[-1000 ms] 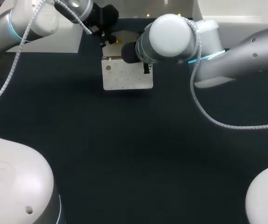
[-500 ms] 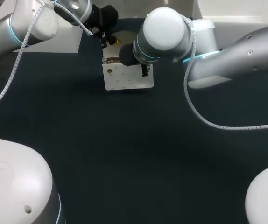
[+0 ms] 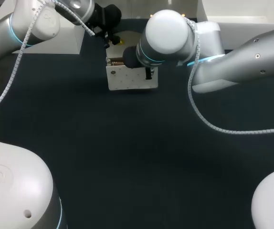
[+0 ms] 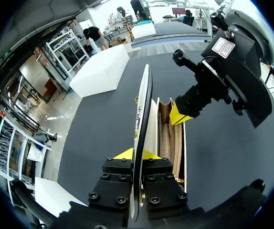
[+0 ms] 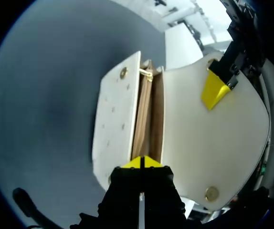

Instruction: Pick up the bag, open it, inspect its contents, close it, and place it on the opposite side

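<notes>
The bag [image 3: 130, 80] stands at the far middle of the counter [image 3: 127, 157], its flap [image 5: 208, 143] raised, with the left gripper [image 4: 137, 153] clamped on the flap and the right gripper [image 5: 142, 162] clamped on the bag's end.

Silver arms [image 3: 251, 57], coiled cables [image 3: 208, 119], yellow-tipped hands [image 4: 137, 154]

A dark matte counter [image 3: 127, 162] is pictured from above. A white block [image 3: 56, 45] is seen at its far left corner, and a second white block [image 3: 242, 12] is set along the far edge toward the right corner. The first block [image 4: 101, 71] is also caught in the left wrist view.
</notes>
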`<state>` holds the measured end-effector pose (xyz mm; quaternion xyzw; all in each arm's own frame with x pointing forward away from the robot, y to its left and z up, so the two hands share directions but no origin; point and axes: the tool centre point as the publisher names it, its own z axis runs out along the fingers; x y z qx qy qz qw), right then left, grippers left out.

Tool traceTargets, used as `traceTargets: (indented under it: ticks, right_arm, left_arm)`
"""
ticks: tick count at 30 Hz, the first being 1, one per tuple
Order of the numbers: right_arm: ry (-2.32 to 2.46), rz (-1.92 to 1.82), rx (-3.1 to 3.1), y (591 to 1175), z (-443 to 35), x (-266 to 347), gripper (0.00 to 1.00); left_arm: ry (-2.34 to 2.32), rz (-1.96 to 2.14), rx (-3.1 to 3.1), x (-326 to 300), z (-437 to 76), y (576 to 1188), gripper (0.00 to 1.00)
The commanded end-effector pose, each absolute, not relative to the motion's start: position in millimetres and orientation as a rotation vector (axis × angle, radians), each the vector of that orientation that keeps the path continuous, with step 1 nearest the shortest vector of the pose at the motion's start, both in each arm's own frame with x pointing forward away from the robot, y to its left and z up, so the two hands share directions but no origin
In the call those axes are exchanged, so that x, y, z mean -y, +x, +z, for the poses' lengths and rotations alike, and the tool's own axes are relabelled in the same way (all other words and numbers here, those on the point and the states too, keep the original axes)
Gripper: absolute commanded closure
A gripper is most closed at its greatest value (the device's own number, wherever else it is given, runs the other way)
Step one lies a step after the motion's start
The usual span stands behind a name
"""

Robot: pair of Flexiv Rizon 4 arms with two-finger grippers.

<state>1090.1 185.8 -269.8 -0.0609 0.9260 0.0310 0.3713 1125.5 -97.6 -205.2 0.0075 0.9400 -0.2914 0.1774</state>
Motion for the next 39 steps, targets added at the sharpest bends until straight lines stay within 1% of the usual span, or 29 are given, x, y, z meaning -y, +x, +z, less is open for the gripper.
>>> traceTargets:
  ticks: [1, 11, 34, 35, 37, 38, 39]
  right_arm:
    - [-0.156, 0.076, -2.365, 1096, -271, -186, 1.00]
    - [-0.159, 0.066, -2.384, 1107, -280, -188, 1.00]
    - [-0.134, 0.092, -2.539, 1095, -318, -185, 1.00]
    - [-0.133, 0.093, -2.541, 1095, -319, -185, 0.85]
    - [-0.129, 0.095, -2.543, 1095, -321, -186, 0.63]
    - [-0.125, 0.096, -2.544, 1095, -321, -186, 0.22]
    - [-0.121, 0.094, -2.544, 1095, -322, -186, 0.00]
  left_arm:
    - [0.030, -0.829, -2.654, 96, -202, 1122, 1.00]
    - [0.037, -0.856, -2.652, 99, -203, 1120, 1.00]
    - [0.108, -1.005, -2.779, 102, -207, 1123, 1.00]
    - [0.123, -1.006, -2.786, 103, -207, 1122, 1.00]
    - [0.137, -1.003, -2.797, 104, -209, 1121, 1.00]
    - [0.147, -1.001, -2.806, 105, -209, 1121, 1.00]
    - [0.152, -1.006, -2.813, 106, -210, 1121, 1.00]
